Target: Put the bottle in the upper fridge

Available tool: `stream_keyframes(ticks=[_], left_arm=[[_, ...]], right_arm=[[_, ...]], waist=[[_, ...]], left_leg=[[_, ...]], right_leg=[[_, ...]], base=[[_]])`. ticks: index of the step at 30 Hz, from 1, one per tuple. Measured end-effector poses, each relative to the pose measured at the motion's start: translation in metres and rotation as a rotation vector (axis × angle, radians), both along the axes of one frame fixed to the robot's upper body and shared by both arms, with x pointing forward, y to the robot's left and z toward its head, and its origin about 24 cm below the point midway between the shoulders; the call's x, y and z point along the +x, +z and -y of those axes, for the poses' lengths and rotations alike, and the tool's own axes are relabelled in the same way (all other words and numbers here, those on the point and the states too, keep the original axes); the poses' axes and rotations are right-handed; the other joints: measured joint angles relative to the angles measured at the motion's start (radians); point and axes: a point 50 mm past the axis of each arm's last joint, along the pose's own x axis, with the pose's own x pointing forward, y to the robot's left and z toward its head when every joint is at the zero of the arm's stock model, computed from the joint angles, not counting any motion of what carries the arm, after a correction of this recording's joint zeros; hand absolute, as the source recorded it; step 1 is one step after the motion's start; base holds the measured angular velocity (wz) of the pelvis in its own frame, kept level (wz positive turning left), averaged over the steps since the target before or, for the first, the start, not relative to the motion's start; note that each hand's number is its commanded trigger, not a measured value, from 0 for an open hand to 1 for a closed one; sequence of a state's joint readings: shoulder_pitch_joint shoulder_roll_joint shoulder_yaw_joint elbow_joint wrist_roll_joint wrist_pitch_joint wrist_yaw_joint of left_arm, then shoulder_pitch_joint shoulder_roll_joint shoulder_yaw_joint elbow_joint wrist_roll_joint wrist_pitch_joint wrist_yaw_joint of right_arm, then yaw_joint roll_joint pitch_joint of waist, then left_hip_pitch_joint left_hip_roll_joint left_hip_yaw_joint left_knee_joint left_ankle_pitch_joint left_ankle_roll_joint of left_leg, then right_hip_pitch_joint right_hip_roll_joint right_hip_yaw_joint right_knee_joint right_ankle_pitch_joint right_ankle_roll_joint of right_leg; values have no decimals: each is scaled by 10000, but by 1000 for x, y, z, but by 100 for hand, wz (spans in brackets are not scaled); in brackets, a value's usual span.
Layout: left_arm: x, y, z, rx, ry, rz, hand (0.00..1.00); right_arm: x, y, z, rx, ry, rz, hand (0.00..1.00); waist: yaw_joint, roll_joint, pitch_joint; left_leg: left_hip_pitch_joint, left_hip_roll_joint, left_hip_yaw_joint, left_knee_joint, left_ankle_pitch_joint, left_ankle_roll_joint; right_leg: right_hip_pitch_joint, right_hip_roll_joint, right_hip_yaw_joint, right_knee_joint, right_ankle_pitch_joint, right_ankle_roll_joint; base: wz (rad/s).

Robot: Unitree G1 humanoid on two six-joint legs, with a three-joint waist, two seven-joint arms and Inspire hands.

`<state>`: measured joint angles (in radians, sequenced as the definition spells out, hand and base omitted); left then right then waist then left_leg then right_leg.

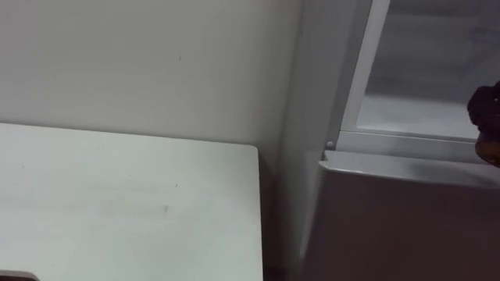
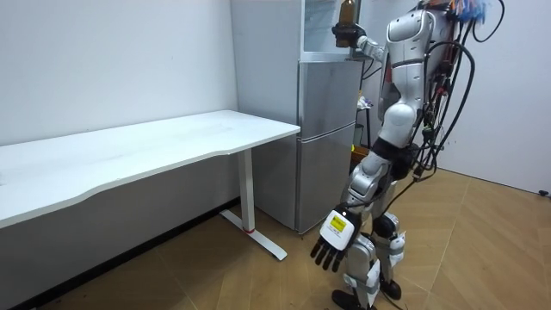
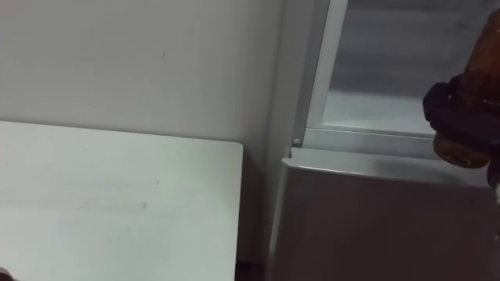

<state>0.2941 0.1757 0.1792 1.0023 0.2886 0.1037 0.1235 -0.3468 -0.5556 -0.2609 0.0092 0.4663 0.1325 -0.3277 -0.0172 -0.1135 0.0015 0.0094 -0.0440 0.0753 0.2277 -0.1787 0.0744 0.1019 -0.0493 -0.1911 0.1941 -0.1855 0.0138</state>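
In the left eye view, a white table (image 1: 117,203) sits low on the left, up against a plain wall (image 1: 156,62). The fridge (image 1: 391,226) is on the right. Its lower door is closed, and its upper part (image 1: 422,78) looks open, with the pale inside showing. At the right edge, the dark right hand (image 1: 486,109) holds up a brown bottle (image 1: 489,150). In the room view, the robot stands right beside the fridge (image 2: 327,138), at the end of the long table (image 2: 172,142). Its right hand (image 2: 344,36) is lifted high, with the bottle (image 2: 348,10) standing upright in it at the upper part. The left hand (image 2: 331,245) hangs down by its leg with the fingers loose and nothing in it. In the right eye view, the right hand (image 3: 449,109) has its fingers wrapped around the middle of the bottle (image 3: 461,150), just above the top of the lower door, at the front of the opening. I think the job is nearly done. The bottle is up at the right place, but it has not been set down inside and let go.
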Motion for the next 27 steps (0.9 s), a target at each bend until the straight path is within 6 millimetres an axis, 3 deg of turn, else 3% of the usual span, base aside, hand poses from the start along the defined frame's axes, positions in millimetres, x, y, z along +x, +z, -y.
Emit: stream_keyframes(ticks=[7,14,17,22,27], left_arm=[[-14,1,-3,89,425,-207,0],[-21,3,-7,178,679,-366,0],[-23,3,-8,218,751,-399,0],[-30,5,-11,312,934,-607,0],[-33,6,-12,360,965,-621,0]], right_arm=[[5,-14,17,197,-1205,-728,100],[16,3,22,465,-1794,-305,100],[15,13,32,286,-2347,-230,100],[19,16,35,18,-2521,-540,100],[20,11,37,259,-2574,-750,100]], waist=[[263,-21,-14],[293,-16,-31],[505,-90,-66],[551,-240,-104],[844,-271,-108]], left_leg=[[-56,4,-22,43,-15,6],[-140,2,-97,112,-9,1],[-150,-1,-120,107,-10,0],[-145,2,-252,122,-16,-14],[-187,-13,-310,107,-20,-21]], right_leg=[[-32,-4,-72,94,-4,6],[-110,-9,-168,108,-5,6],[-104,-11,-197,110,-5,6],[-47,-16,-468,101,-5,7],[-82,-31,-617,105,-6,7]], base=[[1],[3],[0],[7],[2]])
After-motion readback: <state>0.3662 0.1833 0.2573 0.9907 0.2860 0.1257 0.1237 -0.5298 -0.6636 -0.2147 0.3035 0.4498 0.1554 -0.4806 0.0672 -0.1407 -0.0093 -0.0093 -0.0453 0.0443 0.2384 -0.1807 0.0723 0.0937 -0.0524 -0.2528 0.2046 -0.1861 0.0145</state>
